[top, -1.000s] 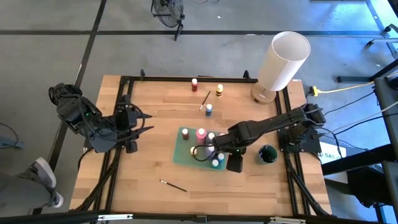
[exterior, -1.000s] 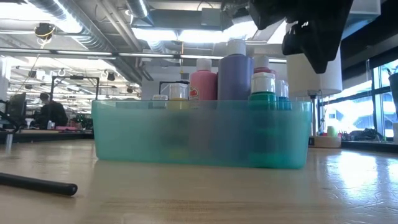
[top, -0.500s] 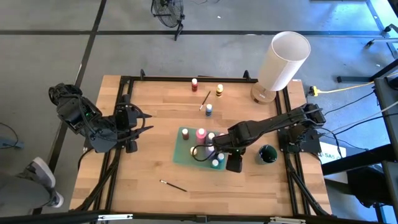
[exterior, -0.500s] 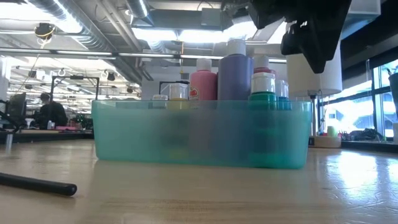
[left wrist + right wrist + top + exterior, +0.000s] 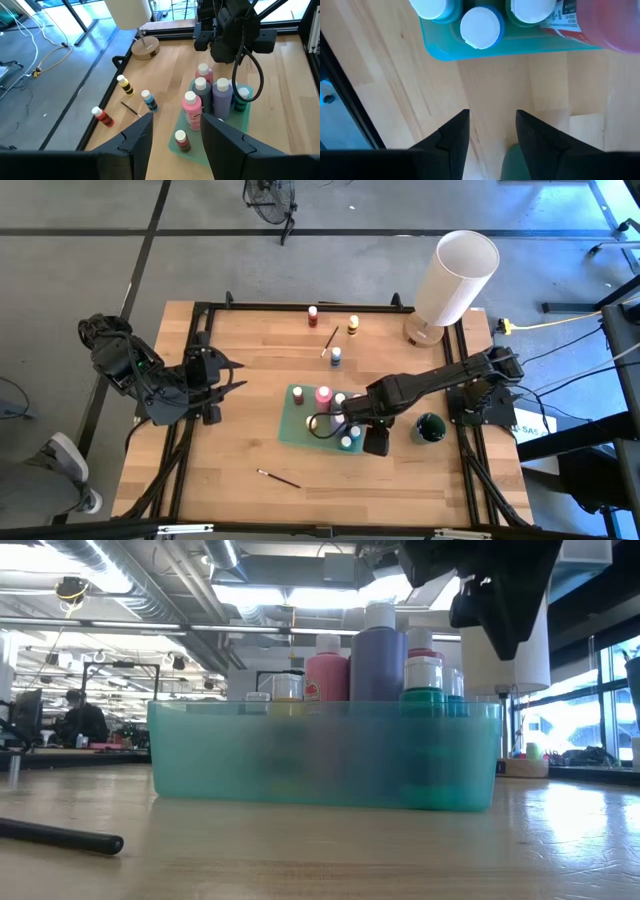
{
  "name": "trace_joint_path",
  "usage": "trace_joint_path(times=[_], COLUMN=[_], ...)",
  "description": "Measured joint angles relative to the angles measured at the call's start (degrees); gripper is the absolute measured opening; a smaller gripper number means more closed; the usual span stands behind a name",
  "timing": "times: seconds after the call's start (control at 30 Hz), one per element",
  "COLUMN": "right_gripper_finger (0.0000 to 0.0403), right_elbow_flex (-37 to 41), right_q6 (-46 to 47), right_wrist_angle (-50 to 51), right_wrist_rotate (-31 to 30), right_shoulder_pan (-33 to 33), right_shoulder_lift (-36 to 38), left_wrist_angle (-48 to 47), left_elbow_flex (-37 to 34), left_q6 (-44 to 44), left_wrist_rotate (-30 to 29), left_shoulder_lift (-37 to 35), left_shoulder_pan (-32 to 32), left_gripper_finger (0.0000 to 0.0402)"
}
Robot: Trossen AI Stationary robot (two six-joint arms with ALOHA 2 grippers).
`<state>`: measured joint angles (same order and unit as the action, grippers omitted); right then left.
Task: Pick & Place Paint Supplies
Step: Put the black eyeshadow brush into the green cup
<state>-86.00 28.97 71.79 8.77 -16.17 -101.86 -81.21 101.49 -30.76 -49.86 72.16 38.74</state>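
A teal tray in mid-table holds several paint bottles, among them a pink one and a purple one. Red, yellow and blue bottles stand loose on the wood farther back, with a thin brush lying between them. Another brush lies near the front edge. My right gripper points down, open, above bare wood just off the tray's right near corner, with nothing between its fingers. My left gripper hangs open at the table's left edge, high above it.
A tall white cylinder stands on a round base at the far right corner. A dark green cup sits right of the tray, close to my right gripper. There is bare wood in front of and left of the tray.
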Motion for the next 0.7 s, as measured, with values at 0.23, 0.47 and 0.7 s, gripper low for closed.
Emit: trace_joint_path(times=[0.23, 0.47, 0.7], right_gripper_finger=[0.0163, 0.0163, 0.0163], right_elbow_flex=[0.00, 0.00, 0.00], right_q6=[0.00, 0.03, 0.05], right_wrist_angle=[0.00, -0.01, -0.02], right_wrist_rotate=[-1.30, -1.72, -1.72], right_shoulder_pan=[0.03, 0.05, 0.05], right_shoulder_lift=[0.00, 0.00, 0.00], left_wrist_angle=[0.00, 0.00, -0.02], left_elbow_flex=[-0.01, -0.02, 0.00], left_q6=[0.00, 0.00, 0.00], left_wrist_rotate=[-0.20, -0.20, -0.20], left_shoulder_lift=[0.00, 0.00, 0.00], left_shoulder_pan=[-0.02, -0.02, -0.02], left_gripper_finger=[0.0159, 0.0159, 0.0159])
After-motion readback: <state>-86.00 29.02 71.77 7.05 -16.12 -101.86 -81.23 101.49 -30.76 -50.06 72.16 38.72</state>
